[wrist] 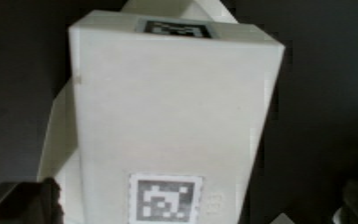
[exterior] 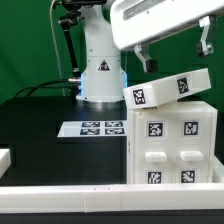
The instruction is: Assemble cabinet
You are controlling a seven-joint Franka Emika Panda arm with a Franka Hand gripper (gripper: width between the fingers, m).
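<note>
The large white plastic cabinet body [exterior: 172, 148], w/ drawer-like front panels and black-and-white square tags, stands by the table's [exterior: 40, 150] front edge, at the corner on the exterior view's right. On it lies a smaller white tagged top slab [exterior: 168, 88], tilted, not seated flush. The gripper [exterior: 175, 50] hangs just above, fingers [exterior: 147, 60] spread wide, holding nothing; in the wrist view they flank the slab w/o touching. Risk, imo: closing on a canted slab could pinch it off-centre, so it twists or slides off the body toward the long white border rail [exterior: 90, 192] along the front edge. The flat white marker board [exterior: 95, 128] lies mid-table, well apart.
</note>
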